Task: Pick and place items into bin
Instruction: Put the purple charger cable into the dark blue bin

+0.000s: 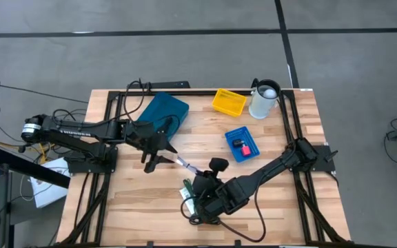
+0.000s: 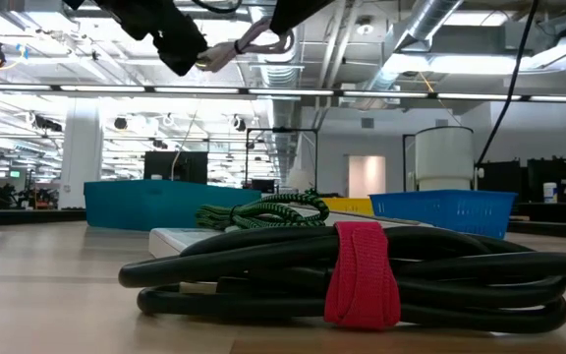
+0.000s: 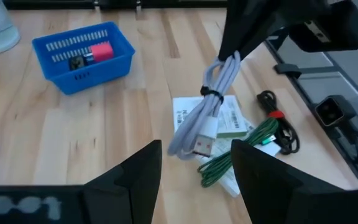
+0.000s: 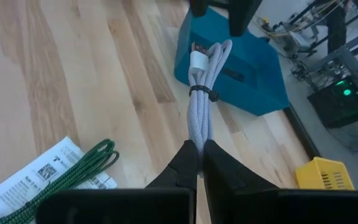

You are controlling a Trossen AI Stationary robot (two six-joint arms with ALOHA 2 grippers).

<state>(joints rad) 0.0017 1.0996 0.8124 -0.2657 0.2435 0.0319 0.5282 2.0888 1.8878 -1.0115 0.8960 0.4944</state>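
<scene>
A bundled grey-white cable, tied round its middle by a black band, is up in the air between both grippers. My right gripper is shut on one end of it, above the table's middle. My left gripper is open, its fingers standing on either side of the cable's USB plug end; no touch shows. On the table lie white printed cards, a green cord on top of them, and a black cord with a red strap. My right gripper pinches the grey-white cable bundle at its looped end between its two fingers, which lie along the bundle. The bundle is lifted clear of the table and reaches out from the fingertips toward my left gripper, its plug end farthest out.
A teal bin stands behind my left gripper. A yellow bin and a white jug are at the far edge. A blue bin right of centre holds a red-pink piece and a small black piece.
</scene>
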